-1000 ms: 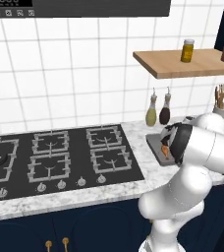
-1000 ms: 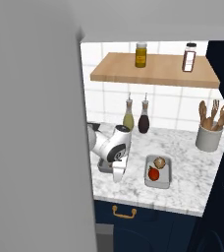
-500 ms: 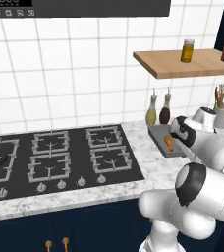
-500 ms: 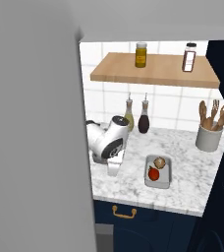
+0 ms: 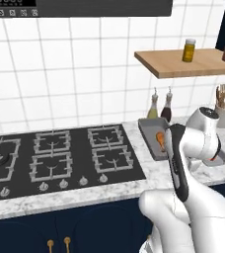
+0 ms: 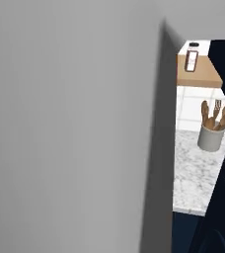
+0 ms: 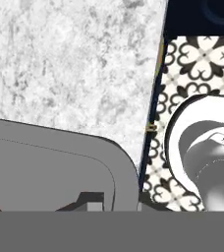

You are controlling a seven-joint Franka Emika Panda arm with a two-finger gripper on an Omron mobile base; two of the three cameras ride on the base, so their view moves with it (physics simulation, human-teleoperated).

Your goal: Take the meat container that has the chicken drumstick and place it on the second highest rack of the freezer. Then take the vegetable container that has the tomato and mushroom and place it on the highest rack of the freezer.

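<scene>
Right, starting big: looming well off from the jaws, the freezer [image 6: 75, 123], a grey slab with its racks hidden, so no telling yet how clear the second highest rack is. Spread beneath the jaws, marble counter [image 7: 74, 59], with its edge just to one side and patterned floor beyond. Pinched right between the jaws, the meat container [image 5: 150, 132], caught by its thin rim near a rounded corner, probably because that lip is the only part slim enough to nip on so wide a tray. Looks carried roughly level, presumably to stop the load sliding. Lying inside the tray, away from the pinched corner, the chicken drumstick [image 5: 160, 139]. Finishing small: gripper [image 7: 91, 201] squeezed down narrow, closed tight on that rim.
</scene>
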